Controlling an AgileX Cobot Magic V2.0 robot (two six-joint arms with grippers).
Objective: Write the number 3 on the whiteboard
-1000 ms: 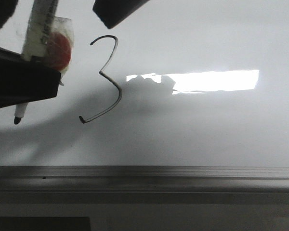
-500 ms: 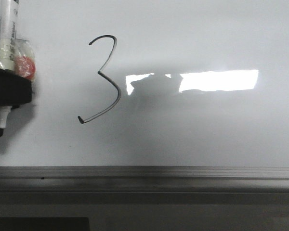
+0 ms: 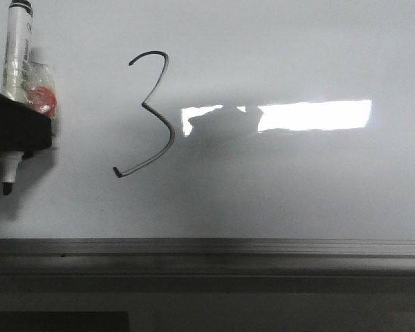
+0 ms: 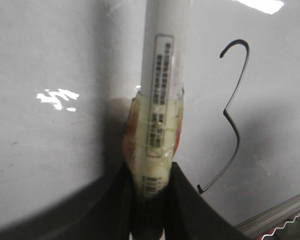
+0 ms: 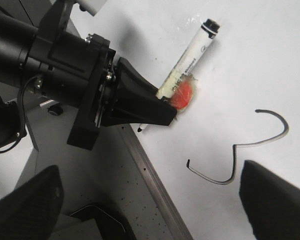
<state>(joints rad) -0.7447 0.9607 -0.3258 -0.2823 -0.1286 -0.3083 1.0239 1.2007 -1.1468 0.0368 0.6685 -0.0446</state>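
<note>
Since a second ago the left gripper [image 3: 14, 135], clamped on the marker [image 3: 15, 48], has stayed left of the number 3 [image 3: 149, 114], half cropped now; right gripper [image 5: 150, 195] jaws apart over the whiteboard [image 3: 297, 194].

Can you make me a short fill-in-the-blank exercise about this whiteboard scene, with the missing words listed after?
1. The digit drawn on the whiteboard is a ____.
2. The marker is clamped in the ____ tool.
3. In the front view, the marker sits to the ____ of the number.
4. The marker's tip is ____ in colour.

Missing words: 3; left; left; black
</note>
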